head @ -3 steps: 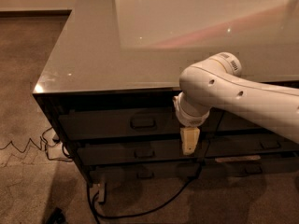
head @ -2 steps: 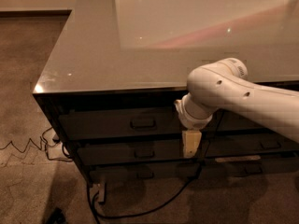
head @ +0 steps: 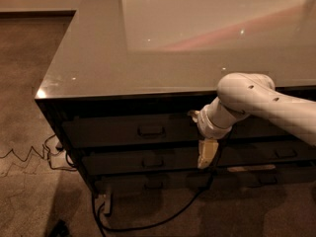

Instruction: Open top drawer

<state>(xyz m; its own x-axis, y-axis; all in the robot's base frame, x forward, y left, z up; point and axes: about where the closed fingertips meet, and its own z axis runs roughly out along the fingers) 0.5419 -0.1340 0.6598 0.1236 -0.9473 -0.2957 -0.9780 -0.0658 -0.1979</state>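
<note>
Carpet (head: 27, 88), brown and mottled, covers the floor at the left and along the near edge. On it stands the desk (head: 148, 63), a broad block with a glossy grey top that mirrors pale light, and a dark front divided into rows of drawers. From the right edge the robot's white arm (head: 276, 107) reaches in across the front of the desk, bending at a rounded joint just under the rim of the top.

The top drawer (head: 103, 132) lies directly beneath that rim on the left side of the front. It looks shut, its dark face level with the ones around it. Below it sits the second drawer (head: 123, 162), also shut.

The tool (head: 207, 156), cream-coloured, hangs pointing down from the wrist in front of the second row. It is to the right of and lower than the top drawer's metal loop handle (head: 151, 131), and clearly apart from it. I cannot tell whether the tool is spread or pressed together.

A black cable (head: 163, 216) trails over the carpet under the desk, and a thinner zigzag wire (head: 22, 154) lies at the left.
</note>
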